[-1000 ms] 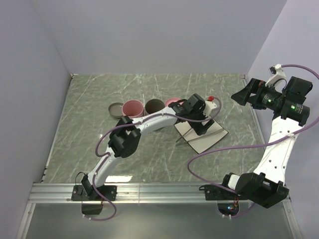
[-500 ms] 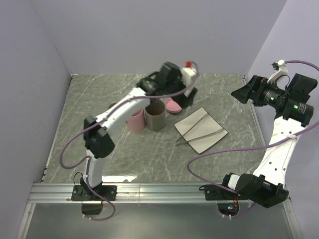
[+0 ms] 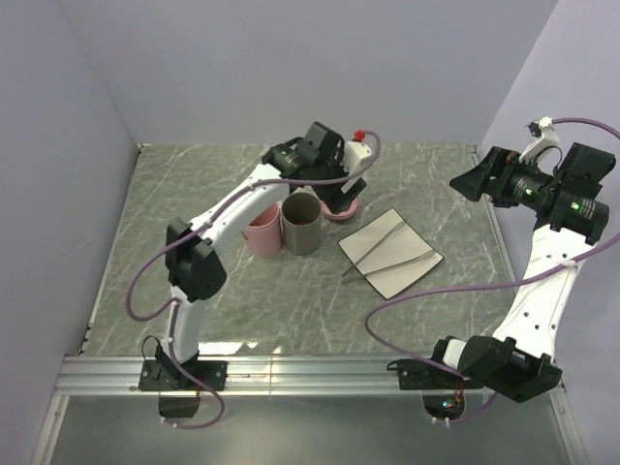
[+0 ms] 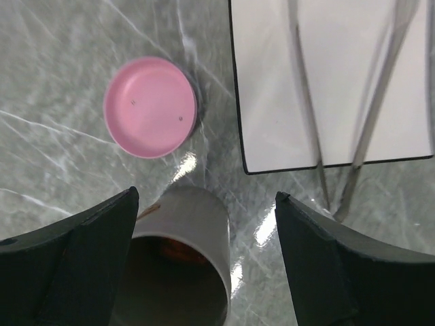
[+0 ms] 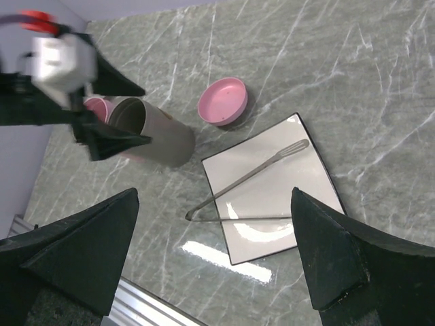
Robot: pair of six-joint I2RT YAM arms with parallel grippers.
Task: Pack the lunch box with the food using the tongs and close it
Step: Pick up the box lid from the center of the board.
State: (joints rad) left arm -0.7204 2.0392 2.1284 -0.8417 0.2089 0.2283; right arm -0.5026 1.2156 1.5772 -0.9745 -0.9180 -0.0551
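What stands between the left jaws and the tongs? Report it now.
Nothing visible does. The tongs lie uncovered on the white plate. The left gripper hangs above the grey cup, jaws wide apart. The cup and the pink bowl both stand off the plate, beside that path rather than across it.

Found the tongs point(image 5: 246, 178) on the plate point(image 5: 292, 187), joined end past its near-left edge. Found the plate on the worktop point(image 3: 194, 194), right of the right cup point(image 3: 302, 225), with the left cup point(image 3: 260, 235) just beside that. Spotted a dish point(image 5: 222, 100) behind the plate's left corner, and a lump point(image 4: 178, 255) inside the right cup.
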